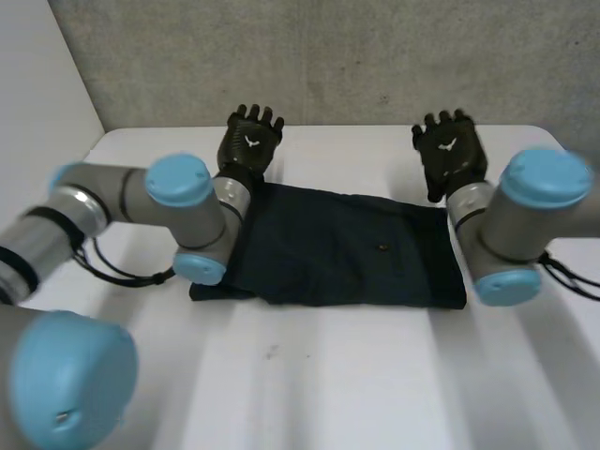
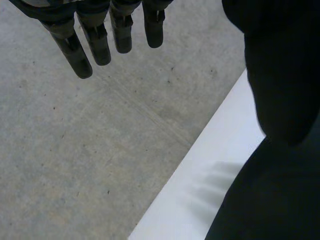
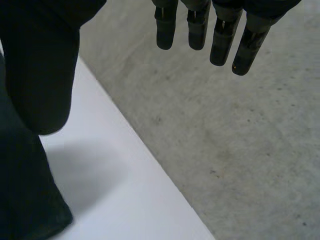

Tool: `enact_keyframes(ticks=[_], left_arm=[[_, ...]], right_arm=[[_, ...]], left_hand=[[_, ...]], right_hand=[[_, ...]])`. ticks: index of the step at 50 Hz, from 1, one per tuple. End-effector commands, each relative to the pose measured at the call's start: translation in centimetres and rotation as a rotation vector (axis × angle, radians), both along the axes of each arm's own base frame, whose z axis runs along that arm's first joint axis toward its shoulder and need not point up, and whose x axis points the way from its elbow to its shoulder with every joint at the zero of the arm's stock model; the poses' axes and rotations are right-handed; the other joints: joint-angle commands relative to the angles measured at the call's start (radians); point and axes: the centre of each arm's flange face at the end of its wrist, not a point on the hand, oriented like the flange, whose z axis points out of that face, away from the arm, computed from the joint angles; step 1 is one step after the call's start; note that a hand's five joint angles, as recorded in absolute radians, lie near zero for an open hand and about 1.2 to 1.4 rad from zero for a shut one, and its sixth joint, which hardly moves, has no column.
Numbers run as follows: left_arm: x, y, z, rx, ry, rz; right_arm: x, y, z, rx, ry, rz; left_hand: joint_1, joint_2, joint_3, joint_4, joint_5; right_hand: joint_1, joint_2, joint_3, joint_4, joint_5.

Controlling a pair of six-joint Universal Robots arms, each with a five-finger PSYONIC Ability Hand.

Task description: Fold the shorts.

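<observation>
The fingers (image 2: 97,45) of the left hand (image 1: 250,139) are straight and spread, holding nothing, and its thumb (image 2: 280,75) stands well apart from them. The right hand (image 1: 451,153) has its fingers (image 3: 220,37) straight and empty too. The left hand is at the far left corner of the shorts (image 1: 347,248), the right hand at the far right corner. The dark shorts lie flat across the middle of the white table (image 1: 309,375), in front of a grey wall (image 1: 328,56).

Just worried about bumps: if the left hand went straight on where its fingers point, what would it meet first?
Most likely the grey wall beyond the table's far edge. The left hand, open, points beyond the shorts with nothing else in line, though depth is unclear.
</observation>
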Motion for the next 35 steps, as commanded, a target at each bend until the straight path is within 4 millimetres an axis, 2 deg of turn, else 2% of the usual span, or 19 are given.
enact_keyframes(ticks=[1,3,5,8,12,15,18,20,22,23,26,29,32,35], left_arm=[[4.6,6.7,5.3,0.231,0.073,-0.02],[5.2,8.1,5.4,0.275,0.097,-0.036],[6.0,9.9,5.1,0.346,0.13,-0.051],[7.2,11.3,4.3,0.429,0.159,-0.036],[8.3,12.8,2.7,0.517,0.172,-0.018],[8.6,13.4,2.1,0.538,0.166,-0.013],[8.9,13.9,1.5,0.558,0.158,-0.009],[9.0,13.9,1.4,0.56,0.157,-0.006],[9.0,13.9,1.4,0.56,0.157,-0.006],[9.0,13.8,1.4,0.559,0.158,-0.004],[9.1,13.8,1.6,0.554,0.161,-0.002],[9.2,13.9,2.4,0.536,0.169,-0.005],[9.3,14.2,3.4,0.516,0.18,-0.008],[9.6,14.7,4.1,0.508,0.187,-0.01]], right_arm=[[-2.8,7.2,2.9,0.399,-0.157,0.071],[-4.2,8.4,1.0,0.56,-0.16,0.055],[-4.9,8.8,0.1,0.616,-0.17,0.047],[-5.9,8.9,-1.2,0.642,-0.173,0.032],[-6.2,8.7,-3.0,0.643,-0.173,0.021],[-6.2,8.6,-4.7,0.664,-0.162,0.01],[-6.2,8.5,-5.4,0.673,-0.152,0.0],[-6.3,8.4,-5.7,0.671,-0.142,-0.012],[-6.4,8.3,-6.1,0.672,-0.133,-0.027],[-6.6,8.0,-6.1,0.658,-0.128,-0.044],[-6.9,7.8,-5.7,0.632,-0.125,-0.071],[-7.1,7.6,-4.4,0.575,-0.106,-0.081],[-8.6,7.1,-2.3,0.491,-0.03,-0.107],[-10.3,6.4,-1.2,0.419,0.111,-0.135]], left_hand=[[-0.013,-0.023,-0.034,-0.026,-0.043],[-0.007,-0.017,-0.028,-0.02,-0.037],[0.008,-0.003,-0.013,-0.005,-0.022],[0.011,0.0,-0.01,-0.002,-0.019],[0.014,0.003,-0.007,0.0,-0.016],[0.014,0.003,-0.007,0.0,-0.016],[0.014,0.003,-0.007,0.0,-0.016],[0.014,0.003,-0.007,0.0,-0.016],[0.014,0.003,-0.007,0.0,-0.016],[0.014,0.003,-0.007,0.0,-0.016],[0.014,0.003,-0.007,0.0,-0.016],[0.014,0.003,-0.007,0.0,-0.016],[0.011,0.0,-0.01,-0.002,-0.019],[0.005,-0.005,-0.016,-0.008,-0.025]], right_hand=[[-0.029,-0.044,-0.04,-0.061,-0.063],[-0.029,-0.044,-0.04,-0.061,-0.063],[0.013,-0.002,0.002,-0.019,-0.021],[0.142,0.127,0.132,0.11,0.109],[0.31,0.295,0.299,0.278,0.276],[0.397,0.382,0.387,0.365,0.364],[0.553,0.538,0.543,0.521,0.52],[0.691,0.676,0.68,0.659,0.657],[0.986,0.971,0.976,0.954,0.953],[1.19,1.175,1.18,1.159,1.157],[1.193,1.177,1.182,1.161,1.159],[1.193,1.177,1.182,1.161,1.159],[1.193,1.177,1.182,1.161,1.159],[1.193,1.177,1.182,1.161,1.159]])
